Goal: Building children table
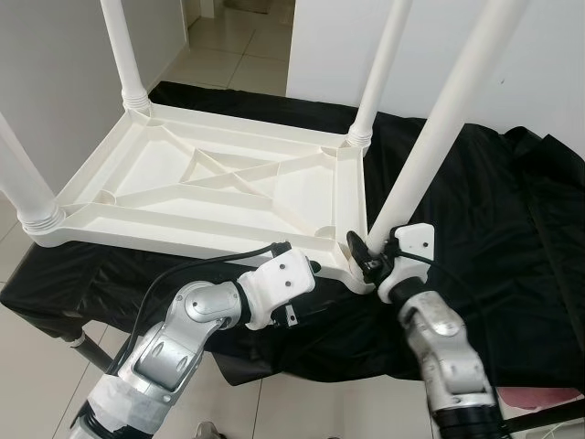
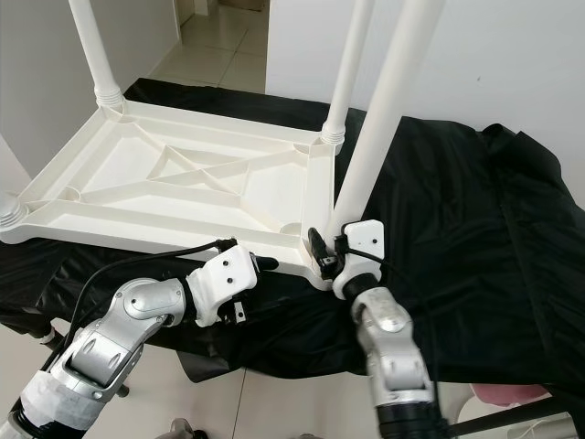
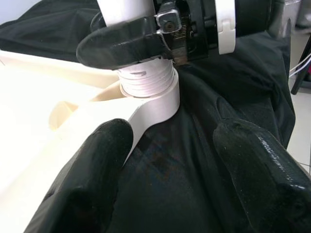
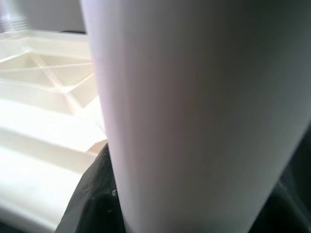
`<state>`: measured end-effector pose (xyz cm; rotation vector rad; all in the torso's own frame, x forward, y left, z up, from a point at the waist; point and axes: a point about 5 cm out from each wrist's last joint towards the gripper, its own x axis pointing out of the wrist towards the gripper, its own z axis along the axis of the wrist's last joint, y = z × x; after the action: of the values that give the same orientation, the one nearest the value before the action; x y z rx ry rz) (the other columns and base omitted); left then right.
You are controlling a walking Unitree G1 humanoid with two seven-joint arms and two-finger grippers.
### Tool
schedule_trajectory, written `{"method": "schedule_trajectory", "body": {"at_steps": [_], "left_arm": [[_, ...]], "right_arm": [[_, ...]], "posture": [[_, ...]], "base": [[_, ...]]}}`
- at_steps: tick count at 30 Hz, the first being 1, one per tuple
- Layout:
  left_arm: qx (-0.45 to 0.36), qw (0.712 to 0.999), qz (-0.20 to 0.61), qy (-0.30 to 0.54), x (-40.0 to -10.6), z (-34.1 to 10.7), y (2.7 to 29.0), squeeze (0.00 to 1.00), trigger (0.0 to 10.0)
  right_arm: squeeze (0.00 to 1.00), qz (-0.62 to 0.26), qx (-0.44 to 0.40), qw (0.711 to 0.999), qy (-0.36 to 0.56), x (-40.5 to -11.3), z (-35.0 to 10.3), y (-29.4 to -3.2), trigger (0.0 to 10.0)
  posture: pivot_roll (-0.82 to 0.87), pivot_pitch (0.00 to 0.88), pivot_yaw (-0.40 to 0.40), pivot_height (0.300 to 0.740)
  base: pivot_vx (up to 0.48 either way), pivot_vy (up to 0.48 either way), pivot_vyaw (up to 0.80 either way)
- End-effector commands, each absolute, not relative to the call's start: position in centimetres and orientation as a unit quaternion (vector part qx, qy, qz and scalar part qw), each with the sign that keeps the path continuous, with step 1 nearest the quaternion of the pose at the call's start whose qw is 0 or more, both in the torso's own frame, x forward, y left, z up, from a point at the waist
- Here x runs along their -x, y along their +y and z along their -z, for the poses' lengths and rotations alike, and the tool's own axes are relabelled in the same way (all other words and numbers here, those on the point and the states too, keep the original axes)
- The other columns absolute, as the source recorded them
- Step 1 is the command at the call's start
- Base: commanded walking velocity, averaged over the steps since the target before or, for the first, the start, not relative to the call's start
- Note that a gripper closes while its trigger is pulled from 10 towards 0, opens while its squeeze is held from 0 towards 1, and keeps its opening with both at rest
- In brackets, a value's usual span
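No text, label, brand, number or sign can be read in any view.

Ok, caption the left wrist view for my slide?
Right claw grips the leg at its threaded socket; left claw open nearby.
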<state>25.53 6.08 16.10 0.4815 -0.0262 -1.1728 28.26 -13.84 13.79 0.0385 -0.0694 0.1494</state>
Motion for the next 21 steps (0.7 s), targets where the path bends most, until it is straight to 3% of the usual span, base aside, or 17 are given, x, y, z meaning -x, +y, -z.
{"method": "schedule_trajectory", "body": {"at_steps": [1, 4, 16, 17, 18, 21], "left_arm": [[-0.228, 0.814, 0.535, -0.011, -25.6, -15.9, 6.2, 0.00, 10.0], [-0.229, 0.815, 0.532, -0.011, -25.7, -15.9, 6.4, 0.00, 10.0], [-0.236, 0.818, 0.524, -0.008, -25.8, -16.0, 7.0, 0.00, 10.0], [-0.235, 0.819, 0.524, -0.007, -25.8, -16.0, 7.0, 0.00, 10.0], [-0.235, 0.819, 0.524, -0.007, -25.7, -16.0, 7.1, 0.00, 10.0], [-0.236, 0.818, 0.525, -0.005, -25.7, -15.9, 7.1, 0.00, 10.0]], "right_arm": [[0.00, 0.003, -0.024, 0.999, 0.026, -27.9, -11.7, -14.7, 10.0], [0.00, 0.056, -0.048, 0.996, 0.047, -27.7, -11.3, -13.8, 10.0], [0.00, 0.028, -0.064, 0.997, 0.021, -28.0, -12.3, -12.5, 10.0], [0.72, 0.011, -0.074, 0.997, 0.015, -28.0, -12.5, -12.1, 10.0], [1.00, -0.003, -0.081, 0.997, 0.006, -27.9, -12.8, -11.8, 10.0], [1.00, -0.032, -0.080, 0.996, -0.018, -28.0, -13.6, -11.6, 10.0]], "posture": [[0.00, 0.052, -0.072, 0.740], [0.01, 0.050, -0.072, 0.740], [0.03, 0.041, -0.066, 0.740], [0.03, 0.040, -0.064, 0.740], [0.03, 0.039, -0.063, 0.740], [0.02, 0.036, -0.061, 0.740]], "base": [[0.000, 0.000, 0.00], [0.000, 0.000, 0.00], [0.000, 0.000, 0.00], [0.000, 0.000, 0.00], [0.000, 0.000, 0.00], [0.000, 0.000, 0.00]]}}
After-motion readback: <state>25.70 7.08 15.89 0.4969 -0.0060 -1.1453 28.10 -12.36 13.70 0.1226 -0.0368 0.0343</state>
